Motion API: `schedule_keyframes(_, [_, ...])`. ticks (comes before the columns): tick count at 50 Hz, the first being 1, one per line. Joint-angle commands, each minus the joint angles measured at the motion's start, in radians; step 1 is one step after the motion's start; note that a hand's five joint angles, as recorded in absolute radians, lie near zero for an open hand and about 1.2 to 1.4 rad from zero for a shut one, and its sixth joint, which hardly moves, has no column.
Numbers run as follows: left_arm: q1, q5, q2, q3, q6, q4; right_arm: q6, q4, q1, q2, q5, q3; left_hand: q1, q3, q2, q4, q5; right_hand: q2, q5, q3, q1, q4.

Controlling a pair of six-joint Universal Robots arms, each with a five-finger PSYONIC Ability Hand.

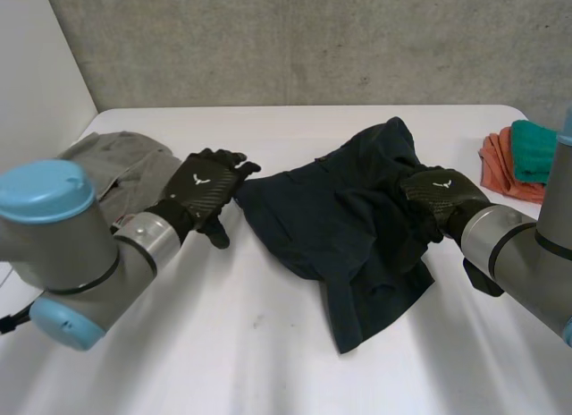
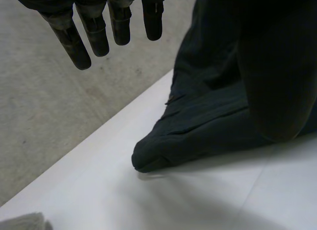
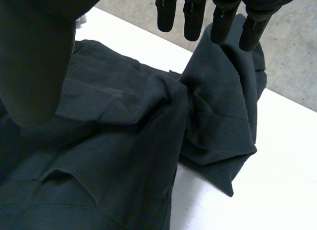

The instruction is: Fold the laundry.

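The white table (image 1: 268, 361) bears a dark garment (image 1: 340, 218), grey garment (image 1: 116, 160), orange cloth (image 1: 502, 172), teal cloth (image 1: 534, 151) seemingly atop it.

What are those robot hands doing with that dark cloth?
The robot is meant to fold laundry. A crumpled dark garment lies on the white table. The left hand is by one corner, open, not gripping. The right hand is over the other side, open too. A grey garment, an orange cloth and a teal cloth lie at the sides.

I count four pieces of laundry on the one white table (image 1: 223, 343): one dark navy garment (image 1: 344, 209), one grey garment (image 1: 121, 160), one orange cloth (image 1: 499, 165), one teal cloth (image 1: 536, 147). Two black hands as well: the left hand (image 1: 204, 190) and the right hand (image 1: 438, 193).
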Motion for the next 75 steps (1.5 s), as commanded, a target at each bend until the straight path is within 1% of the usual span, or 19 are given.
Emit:
schedule_keyframes(1, [0.008,0.019,-0.185,0.226,0.114,-0.077,0.001,-0.01,-0.006,0.005,-0.013,0.014,0.101,0.097,0.097,0.101,0.08,-0.031,-0.049,-0.032,-0.046,-0.033])
schedule_keyframes(6, [0.019,0.036,-0.323,0.405,0.162,-0.157,-0.004,-0.028,-0.011,0.017,-0.012,0.026,0.256,0.252,0.252,0.257,0.235,-0.031,-0.049,-0.032,-0.046,-0.033])
schedule_keyframes(11, [0.017,0.112,-0.441,0.575,0.163,-0.197,-0.014,-0.051,-0.023,0.034,-0.009,0.043,0.374,0.37,0.37,0.374,0.353,-0.031,-0.049,-0.032,-0.046,-0.033])
schedule_keyframes(22, [-0.006,0.139,-0.602,0.775,0.149,-0.191,-0.044,-0.059,-0.049,0.075,-0.009,0.042,0.418,0.414,0.414,0.419,0.397,-0.031,-0.049,-0.032,-0.046,-0.033])
schedule_keyframes(27, [-0.007,0.134,-0.668,0.845,0.172,-0.188,-0.05,-0.061,-0.057,0.089,-0.009,0.04,0.819,0.815,0.815,0.82,0.798,-0.031,-0.049,-0.032,-0.046,-0.033])
schedule_keyframes(30, [-0.006,0.12,-0.682,0.865,0.204,-0.184,-0.051,-0.061,-0.06,0.089,-0.009,0.04,1.192,1.188,1.188,1.193,1.171,-0.031,-0.049,-0.032,-0.046,-0.033])
schedule_keyframes(33, [-0.001,0.054,-0.67,0.885,0.25,-0.159,-0.051,-0.062,-0.064,0.087,-0.009,0.039,1.193,1.189,1.189,1.194,1.172,-0.031,-0.049,-0.032,-0.046,-0.033])
schedule_keyframes(35, [0.003,-0.042,-0.622,0.897,0.254,-0.105,-0.051,-0.062,-0.064,0.084,-0.009,0.039,1.193,1.189,1.189,1.194,1.172,-0.031,-0.049,-0.032,-0.046,-0.033])
schedule_keyframes(39, [0.0,-0.131,-0.514,0.914,0.177,0.045,-0.051,-0.064,-0.064,0.075,-0.009,0.042,1.193,1.189,1.189,1.194,1.172,-0.031,-0.049,-0.032,-0.046,-0.033])
schedule_keyframes(46, [-0.059,-0.138,-0.339,0.974,-0.131,0.188,-0.047,-0.073,-0.064,0.063,-0.001,0.043,1.193,1.189,1.189,1.194,1.172,-0.031,-0.049,-0.032,-0.046,-0.033])
schedule_keyframes(49, [-0.098,-0.099,-0.308,0.974,-0.238,0.173,-0.044,-0.082,-0.069,0.063,0.008,0.043,1.193,1.189,1.189,1.194,1.172,-0.031,-0.049,-0.032,-0.046,-0.033])
schedule_keyframes(50, [-0.124,-0.051,-0.294,0.957,-0.315,0.152,-0.041,-0.09,-0.075,0.061,0.014,0.043,1.193,1.189,1.189,1.194,1.172,-0.031,-0.049,-0.032,-0.046,-0.033])
schedule_keyframes(54, [-0.181,0.101,-0.268,0.83,-0.438,0.102,-0.038,-0.107,-0.09,0.055,0.034,0.045,1.193,1.189,1.189,1.194,1.172,-0.031,-0.049,-0.032,-0.046,-0.033])
schedule_keyframes(61, [-0.251,0.342,-0.248,0.479,-0.452,0.095,-0.042,-0.153,-0.153,0.054,0.06,0.043,1.193,1.189,1.189,1.194,1.172,-0.031,-0.049,-0.032,-0.046,-0.033])
schedule_keyframes(63, [-0.253,0.37,-0.243,0.416,-0.422,0.099,-0.044,-0.165,-0.169,0.055,0.063,0.04,0.84,0.836,0.836,0.84,0.819,-0.031,-0.049,-0.032,-0.046,-0.033])
schedule_keyframes(64, [-0.251,0.384,-0.225,0.36,-0.376,0.105,-0.045,-0.179,-0.184,0.058,0.06,0.039,0.341,0.337,0.337,0.342,0.32,-0.031,-0.049,-0.032,-0.046,-0.033])
schedule_keyframes(66, [-0.245,0.379,-0.198,0.306,-0.323,0.112,-0.048,-0.188,-0.193,0.058,0.054,0.039,0.064,0.06,0.06,0.065,0.043,-0.031,-0.049,-0.032,-0.046,-0.033])
schedule_keyframes(70, [-0.205,0.317,-0.092,0.216,-0.228,0.119,-0.082,-0.209,-0.192,0.058,0.013,0.036,0.001,-0.003,-0.003,0.002,-0.02,-0.031,-0.049,-0.032,-0.046,-0.033])
schedule_keyframes(75, [-0.15,0.061,0.055,0.074,-0.155,0.105,-0.223,-0.203,-0.158,0.052,-0.084,0.033,0.001,-0.003,-0.003,0.002,-0.02,-0.031,-0.049,-0.032,-0.046,-0.033])
